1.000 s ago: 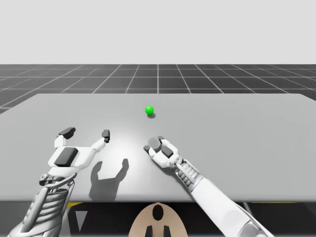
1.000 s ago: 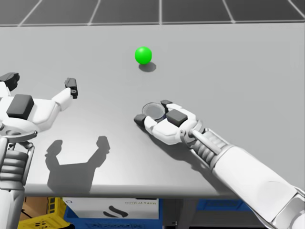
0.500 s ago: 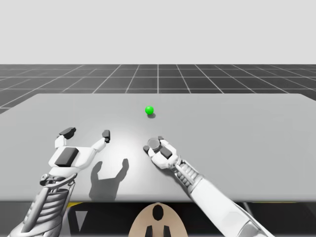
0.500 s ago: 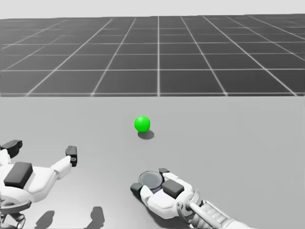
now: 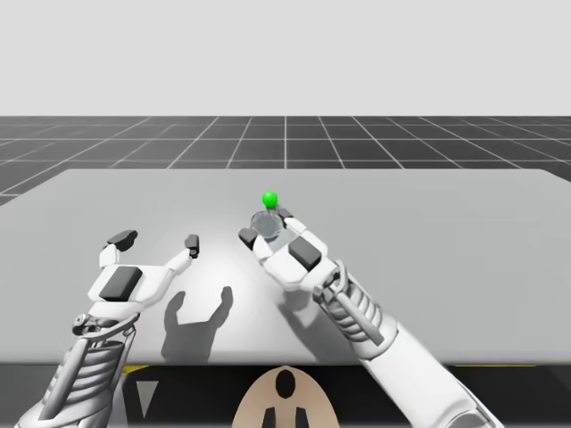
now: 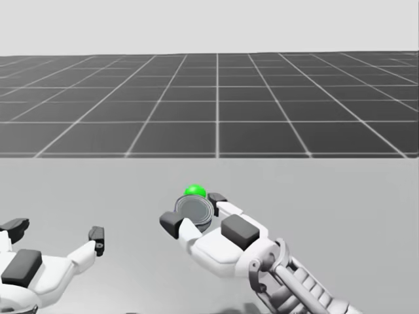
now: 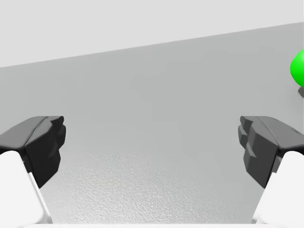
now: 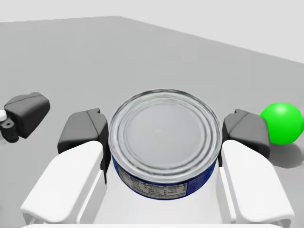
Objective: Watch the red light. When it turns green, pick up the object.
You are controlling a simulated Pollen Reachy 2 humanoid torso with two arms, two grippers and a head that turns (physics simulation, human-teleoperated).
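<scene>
Green light (image 5: 270,198) seen just beyond can (image 8: 165,137). Can clamped in right tool (image 8: 164,130), held above worktop (image 5: 446,232). Left tool (image 5: 156,241) spread wide apart, held over worktop.

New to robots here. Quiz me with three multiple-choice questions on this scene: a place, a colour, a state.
1. Where is the flat round can? A) in a box B) between the fingers of my right gripper C) on a plate
2. What colour is the light ball? A) red B) blue C) green
3. My left gripper is: A) open, empty B) shut on the can C) shut on the light ball

1 B: both fingers touch its sides. 2 C: it shows green. 3 A: fingers wide apart, nothing between.
</scene>
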